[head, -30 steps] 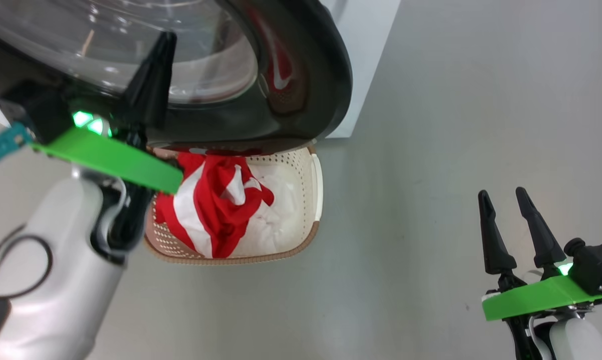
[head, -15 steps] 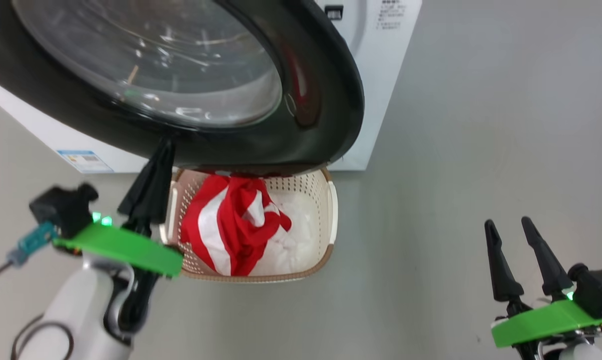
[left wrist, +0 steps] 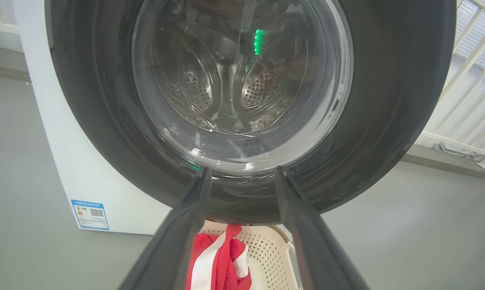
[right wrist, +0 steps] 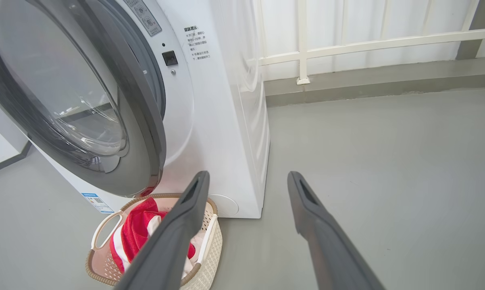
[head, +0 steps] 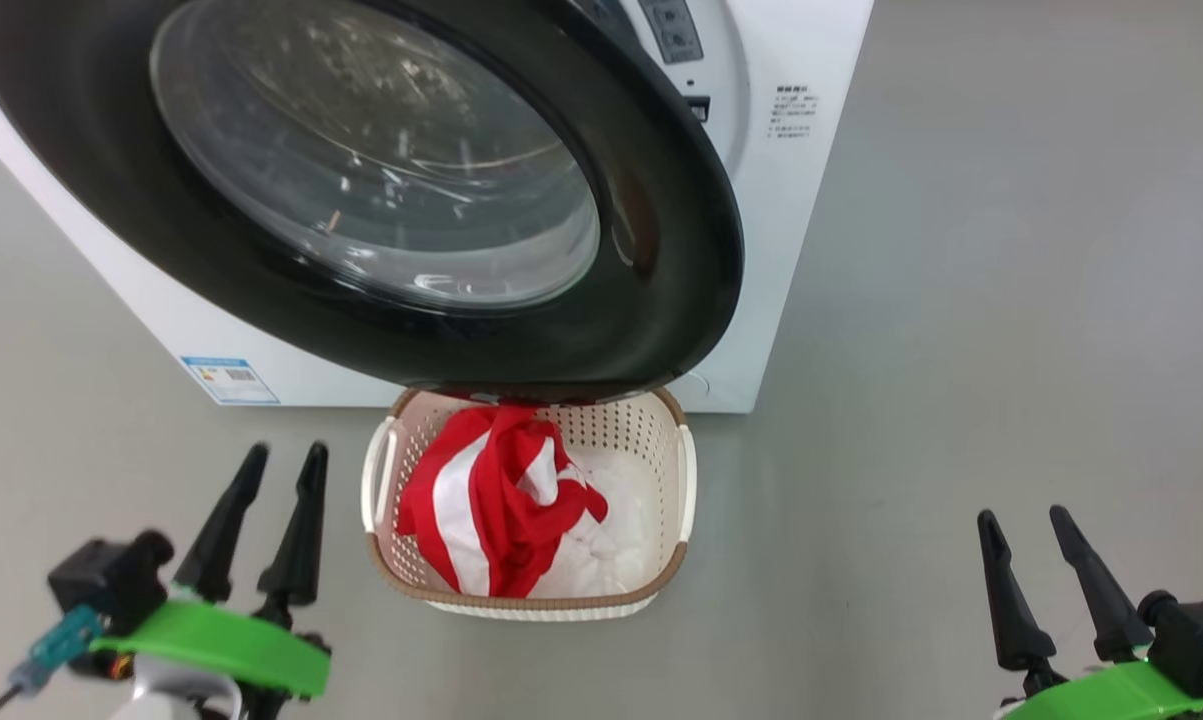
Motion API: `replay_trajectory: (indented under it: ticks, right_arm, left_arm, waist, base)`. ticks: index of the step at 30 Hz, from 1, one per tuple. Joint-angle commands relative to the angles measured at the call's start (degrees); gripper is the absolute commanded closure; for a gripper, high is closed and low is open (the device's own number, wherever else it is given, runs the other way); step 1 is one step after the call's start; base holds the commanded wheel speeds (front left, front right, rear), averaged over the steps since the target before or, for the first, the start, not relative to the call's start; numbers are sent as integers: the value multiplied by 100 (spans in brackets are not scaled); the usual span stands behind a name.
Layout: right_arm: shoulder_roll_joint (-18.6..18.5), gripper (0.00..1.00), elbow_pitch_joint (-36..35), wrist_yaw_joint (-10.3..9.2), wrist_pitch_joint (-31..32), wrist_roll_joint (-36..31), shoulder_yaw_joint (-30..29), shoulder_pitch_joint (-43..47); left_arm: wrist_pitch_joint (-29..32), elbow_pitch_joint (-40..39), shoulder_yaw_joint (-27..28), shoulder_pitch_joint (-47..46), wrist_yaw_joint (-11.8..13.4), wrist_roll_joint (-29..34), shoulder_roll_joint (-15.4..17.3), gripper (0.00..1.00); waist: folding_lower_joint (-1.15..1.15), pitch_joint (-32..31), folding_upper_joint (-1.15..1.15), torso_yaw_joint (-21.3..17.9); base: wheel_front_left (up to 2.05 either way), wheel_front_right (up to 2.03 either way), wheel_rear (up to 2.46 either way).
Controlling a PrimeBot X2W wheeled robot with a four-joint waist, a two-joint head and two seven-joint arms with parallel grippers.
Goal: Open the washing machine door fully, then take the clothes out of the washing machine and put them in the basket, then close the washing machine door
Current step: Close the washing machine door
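Observation:
The washing machine door (head: 661,250), black-rimmed with a glass bowl, stands ajar off the white washing machine (head: 791,200); the gap shows in the right wrist view beside the door (right wrist: 145,133). Under its lower edge sits the basket (head: 676,520) with the red and white clothes (head: 496,500) in it. My left gripper (head: 286,455) is open, low and left of the basket, touching nothing. In its wrist view the left gripper (left wrist: 241,172) faces the door (left wrist: 387,100), with the clothes (left wrist: 218,266) below. My right gripper (head: 1023,517) is open at the lower right, and the right gripper (right wrist: 248,175) is empty.
A blue sticker (head: 231,380) marks the machine's lower front. Grey floor (head: 961,300) stretches right of the machine. A white railing (right wrist: 367,42) and a low kerb run behind it. The basket (right wrist: 93,270) stands tight against the machine's base.
My left gripper has opened and drawn back from the door's lower rim, down to the left of the basket. The head camera has pulled back. The right gripper has shifted a little.

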Motion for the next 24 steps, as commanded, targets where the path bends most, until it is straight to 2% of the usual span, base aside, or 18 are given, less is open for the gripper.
replay_trajectory:
  ticks: [1,5,14,24]
  right_arm:
    - [-114,0,-112,36,-36,-3,122,34]
    - [-123,0,-120,36,-36,9,112,120]
    - [-122,0,-141,36,-36,2,20,321]
    - [-109,0,-176,36,-36,-2,-79,496]
  left_arm:
    - [-28,-176,357,111,-32,146,121,11]
    - [-28,-273,615,441,-32,424,68,0]
    - [-28,-551,1203,1031,-32,998,-168,0]
    - [-28,-796,1525,1466,-32,1363,-389,0]
  waist:
    - [0,-132,0,47]
    - [0,-206,0,63]
    - [0,-358,0,122]
    - [0,-420,0,137]
  base:
    - [0,0,0]
    - [0,0,0]
    - [0,0,0]
    - [0,0,0]
